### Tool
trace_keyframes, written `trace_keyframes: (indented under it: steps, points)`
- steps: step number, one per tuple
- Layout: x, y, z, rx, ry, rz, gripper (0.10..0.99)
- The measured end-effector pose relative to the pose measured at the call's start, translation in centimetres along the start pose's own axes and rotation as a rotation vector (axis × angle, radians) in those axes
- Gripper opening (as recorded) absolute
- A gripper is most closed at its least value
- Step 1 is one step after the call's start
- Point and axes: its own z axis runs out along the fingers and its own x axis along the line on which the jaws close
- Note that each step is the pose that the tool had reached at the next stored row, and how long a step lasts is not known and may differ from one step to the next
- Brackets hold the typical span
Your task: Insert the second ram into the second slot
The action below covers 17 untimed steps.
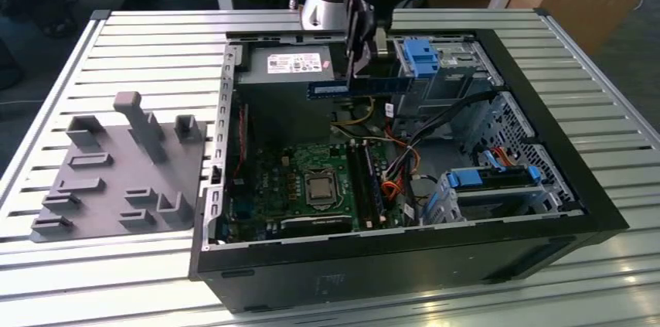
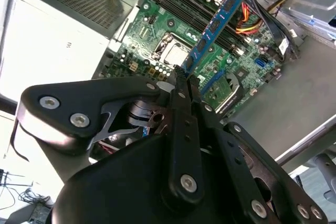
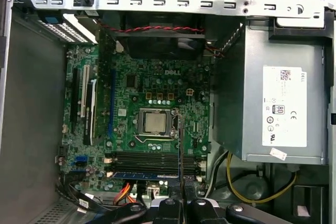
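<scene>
one: two fingers, then. how far apart are they?
two: hardly apart at all. the gripper (image 1: 359,76) has its fingers pressed onto the second ram (image 1: 335,89), one on each flat face, with just the thickness of the board between them.
one: so the stick is off the board?
two: yes. it hangs in the air inside the open computer case (image 1: 577,188), well above the motherboard (image 1: 299,180). in the exterior view it lies level, standing on its long edge, near the power supply (image 1: 294,64) and the blue drive bracket (image 1: 420,56), and it reaches out from the fingers to both sides.
one: and from the wrist?
two: in the second wrist view the second ram (image 2: 215,24) runs away from the clamped fingertips (image 2: 181,98), with dark chips and a pale label showing and the motherboard behind it. in the first wrist view it is edge-on, a thin line crossing the memory slots (image 3: 152,158) beside the processor socket (image 3: 156,123).
one: anything in those slots?
two: one slot carries a blue strip (image 3: 147,174) along its length and the others look dark. i can't tell more than that.
one: and around the case?
two: it sits on a slatted metal table (image 1: 154,41), with a grey fixture (image 1: 113,172) of posts and blocks just beside it on the exterior view's left.
</scene>
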Motion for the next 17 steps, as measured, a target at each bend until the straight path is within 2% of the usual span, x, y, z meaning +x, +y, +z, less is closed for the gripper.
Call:
trace_keyframes:
  steps: [8,11,17]
  points:
    - [0.93,0.02,0.02,0.000,0.0144,0.001,0.137]
    - [1.14,0.04,0.09,-0.001,0.0172,0.006,0.137]
    - [1.14,0.02,0.44,-0.003,0.0134,0.111,0.137]
